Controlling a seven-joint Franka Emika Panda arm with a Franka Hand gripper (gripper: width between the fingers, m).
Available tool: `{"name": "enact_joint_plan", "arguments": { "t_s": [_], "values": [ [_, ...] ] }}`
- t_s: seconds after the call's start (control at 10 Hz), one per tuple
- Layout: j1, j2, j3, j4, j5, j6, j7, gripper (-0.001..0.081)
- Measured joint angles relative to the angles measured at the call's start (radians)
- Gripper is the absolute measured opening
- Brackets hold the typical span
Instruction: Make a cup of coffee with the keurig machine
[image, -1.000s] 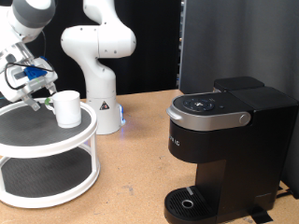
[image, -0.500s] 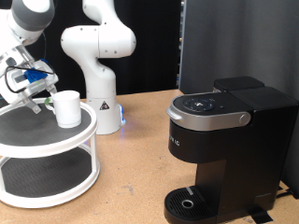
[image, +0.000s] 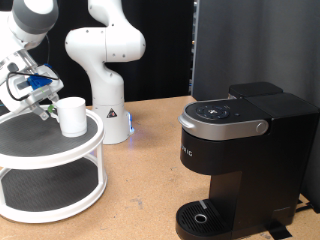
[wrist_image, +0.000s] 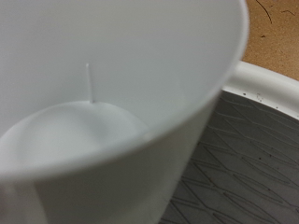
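The cup (image: 72, 115) is seen upright on the top tier of a white two-tier stand (image: 60, 150), at the exterior view's left. It is judged light, rigid and smooth-walled (likely slippery, and breakable if dropped), best taken at the rim or handle. The gripper (image: 40, 100) is placed just beside it; its fingers are parted. The cup's empty interior (wrist_image: 75, 140) is shown only by the wrist view; the keurig machine (image: 245, 150), well apart, only by the exterior view.

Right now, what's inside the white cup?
The cup looks empty: the wrist view shows only its bare white bottom and wall. It stands on the white round shelf, with the hand beside it.
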Motion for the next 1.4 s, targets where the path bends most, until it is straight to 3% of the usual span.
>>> {"name": "enact_joint_plan", "arguments": {
  "t_s": [0.2,0.3,0.4,0.5,0.8,1.1,1.4],
  "values": [
    [0.000,0.000,0.000,0.000,0.000,0.000,0.000,0.0507],
    [0.000,0.000,0.000,0.000,0.001,0.000,0.000,0.0280],
    [0.001,0.000,0.000,0.001,0.001,0.000,0.000,0.0142],
    [0.001,0.000,0.000,0.001,0.001,0.000,0.000,0.0072],
    [0.002,-0.002,0.006,0.013,0.006,-0.023,0.019,0.0072],
    [-0.003,-0.043,0.061,0.085,0.006,-0.216,0.134,0.0072],
    [-0.017,-0.110,0.105,0.131,-0.003,-0.326,0.191,0.0072]
  ]
}}
